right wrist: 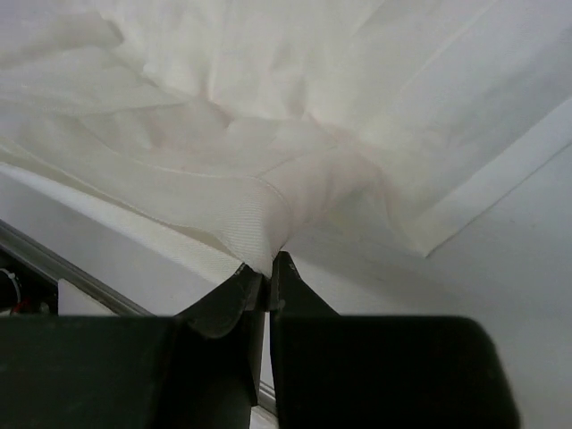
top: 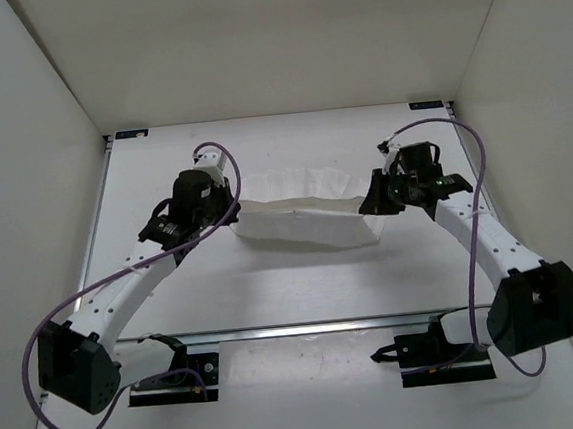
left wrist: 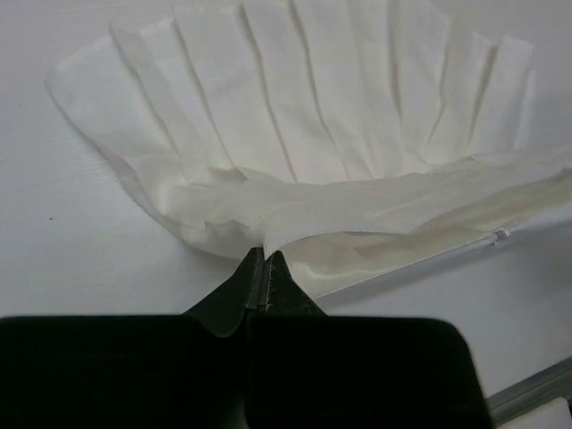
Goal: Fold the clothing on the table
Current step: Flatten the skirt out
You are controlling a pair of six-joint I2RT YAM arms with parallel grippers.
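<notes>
Clothing (top: 302,221) hangs stretched between my grippers above the table (top: 303,293), toward the far side. My left gripper (left wrist: 266,259) and right gripper (right wrist: 268,265) each pinch one end. I should move both evenly, fabric taut, so the fold lands square.

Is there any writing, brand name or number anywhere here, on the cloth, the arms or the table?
None can be read. The clothing is plain white; the table, the left gripper and the right gripper carry no legible label.
</notes>
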